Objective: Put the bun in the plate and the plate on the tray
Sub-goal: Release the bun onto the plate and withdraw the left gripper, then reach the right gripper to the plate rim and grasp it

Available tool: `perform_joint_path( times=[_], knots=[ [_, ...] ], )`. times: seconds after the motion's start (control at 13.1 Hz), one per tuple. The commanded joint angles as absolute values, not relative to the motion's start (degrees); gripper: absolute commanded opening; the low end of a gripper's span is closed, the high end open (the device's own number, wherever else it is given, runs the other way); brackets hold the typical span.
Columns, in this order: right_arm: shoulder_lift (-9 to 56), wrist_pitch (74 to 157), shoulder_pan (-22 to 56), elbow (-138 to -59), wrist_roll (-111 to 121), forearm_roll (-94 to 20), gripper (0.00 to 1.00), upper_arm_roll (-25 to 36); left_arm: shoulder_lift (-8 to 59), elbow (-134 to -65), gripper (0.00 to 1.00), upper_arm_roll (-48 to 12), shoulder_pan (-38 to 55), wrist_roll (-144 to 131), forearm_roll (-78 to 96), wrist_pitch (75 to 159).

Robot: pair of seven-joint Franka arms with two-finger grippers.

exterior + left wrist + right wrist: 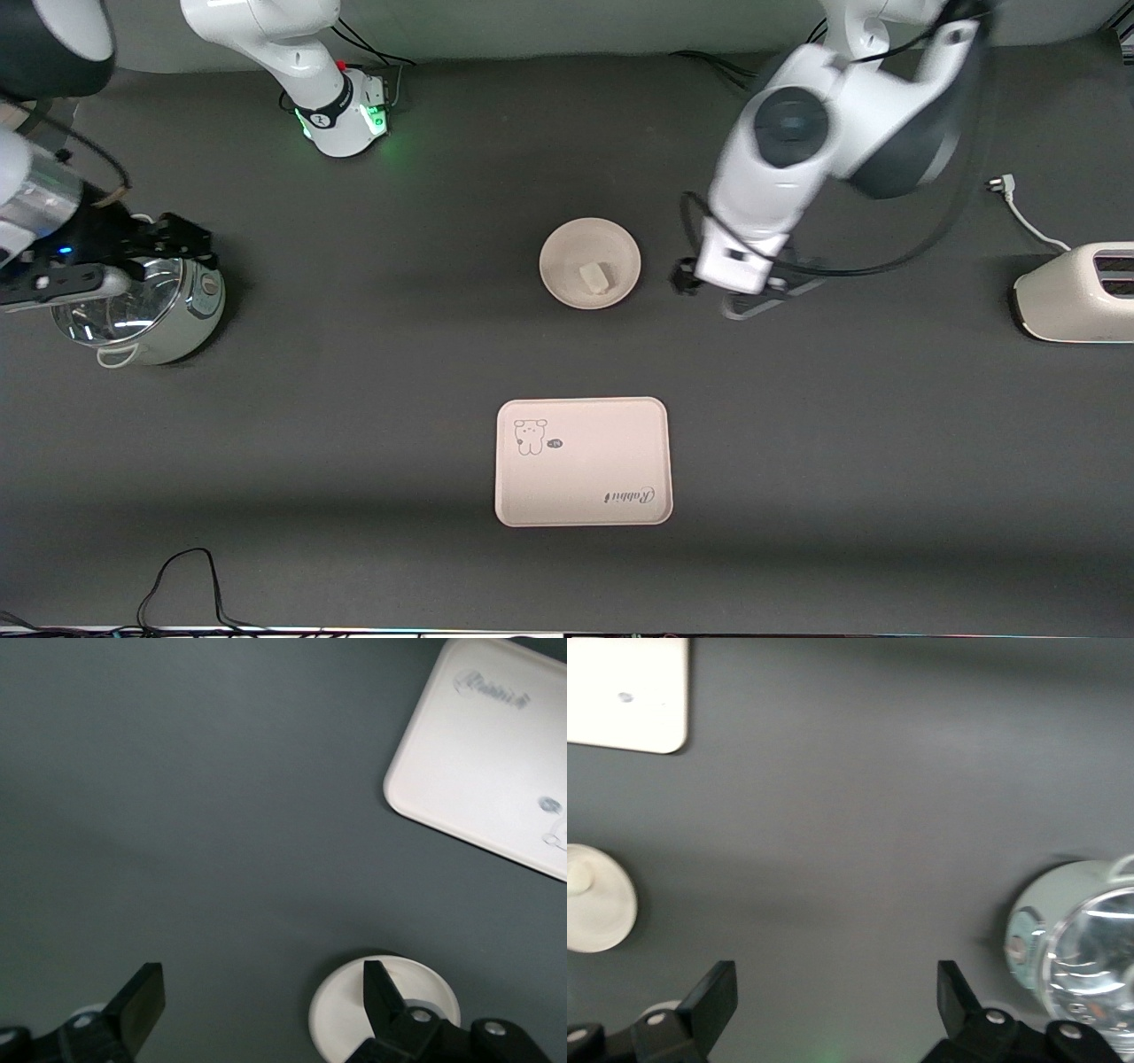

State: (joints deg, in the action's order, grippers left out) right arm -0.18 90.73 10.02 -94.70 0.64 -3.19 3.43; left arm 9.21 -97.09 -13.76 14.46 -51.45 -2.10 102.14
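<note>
End effector [257, 997] over table [354, 425] — dark, matte

**Lettering on the tray**

The tray [582, 462] is carrying the one readable word in the scene: cursive "Rabbit" [630, 495], sitting near its five o'clock corner in the front view and reading upside down there. Toward the eleven o'clock corner a small cartoon animal drawing [530, 436] is showing, with a tiny dark oval tag [555, 444] beside it whose writing is too small to read.
</note>
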Motion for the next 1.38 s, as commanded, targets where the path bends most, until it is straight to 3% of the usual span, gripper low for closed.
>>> perform_joint_path(
  times=[0.0, 0.46, 0.61, 0.77, 1.0, 1.3],
  knots=[
    [-2.20, 90.61, 17.63, -97.21, -9.27, -5.36, 1.00, 3.78, 9.32, -93.26, 1.00, -14.59, 6.97, -40.82, -2.55, 95.38],
    [-1.76, 98.15, 39.17, -99.83, -35.57, -10.45, 1.00, 3.78, 4.58, -94.21, 1.00, -14.15, -6.05, -21.66, -3.87, 92.47],
    [-1.84, 102.02, 44.27, -102.38, -37.44, -13.25, 1.00, 3.69, 3.08, -94.57, 1.00, -5.85, -1.36, -18.55, -3.87, 90.01],
    [-2.63, 104.67, 47.18, -105.19, -37.53, -14.50, 1.00, 3.43, 2.38, -94.66, 1.00, 4.27, 5.34, -12.61, -4.22, 89.56],
    [-2.99, 107.83, 47.81, -108.97, -37.44, -14.33, 1.00, 3.43, 2.20, -94.57, 1.00, 4.92, 5.01, -8.70, -5.89, 89.56],
    [-0.98, 122.92, 49.03, -119.68, -37.35, -13.62, 1.00, 3.17, 1.93, -94.75, 1.00, 4.83, 5.01, -8.61, -4.66, 90.17]
  ],
)
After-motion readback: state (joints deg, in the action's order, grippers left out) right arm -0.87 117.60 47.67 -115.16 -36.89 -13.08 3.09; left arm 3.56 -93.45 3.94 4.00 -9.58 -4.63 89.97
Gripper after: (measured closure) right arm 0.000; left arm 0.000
